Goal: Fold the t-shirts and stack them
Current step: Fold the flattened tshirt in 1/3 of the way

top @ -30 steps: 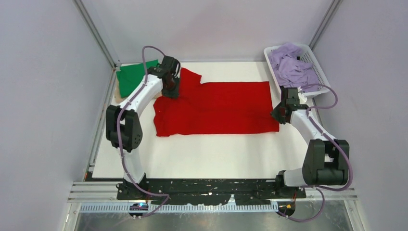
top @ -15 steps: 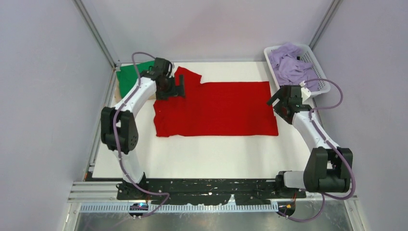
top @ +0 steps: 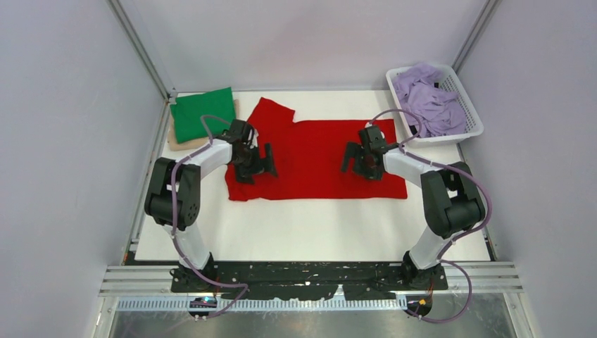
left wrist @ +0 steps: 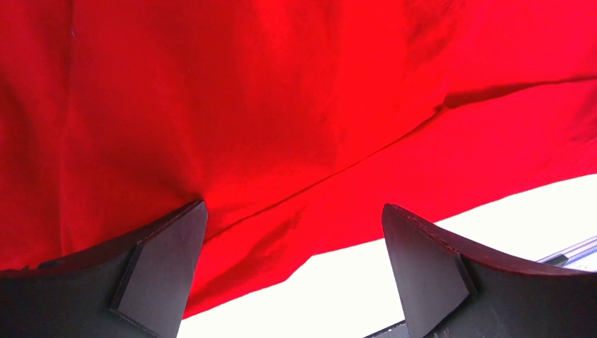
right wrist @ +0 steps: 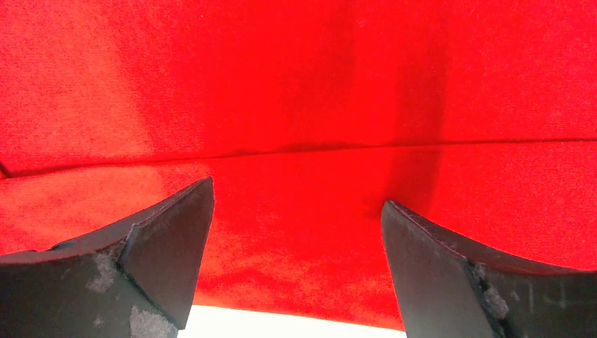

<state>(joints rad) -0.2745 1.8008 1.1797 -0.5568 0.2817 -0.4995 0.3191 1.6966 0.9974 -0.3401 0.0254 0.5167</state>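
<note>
A bright red t-shirt (top: 317, 158) lies spread flat on the white table, one sleeve sticking up at its far left. My left gripper (top: 255, 166) hovers open over the shirt's left part, and red cloth (left wrist: 281, 105) fills the left wrist view with nothing between the fingers. Over the shirt's right part my right gripper (top: 357, 163) is open too, above red cloth (right wrist: 296, 105) near the hem. A folded green t-shirt (top: 204, 113) rests on a beige one (top: 174, 139) at the far left. Pale lavender t-shirts (top: 426, 98) fill the basket.
The white mesh basket (top: 471, 117) stands at the far right corner. Grey walls close in both sides. Bare white table (top: 310, 229) stretches between the red shirt and the arm bases.
Both grippers opened at the red shirt's sides, and the left swung nearer and the right inward over the cloth. The shirt's left side now lies flatter.
</note>
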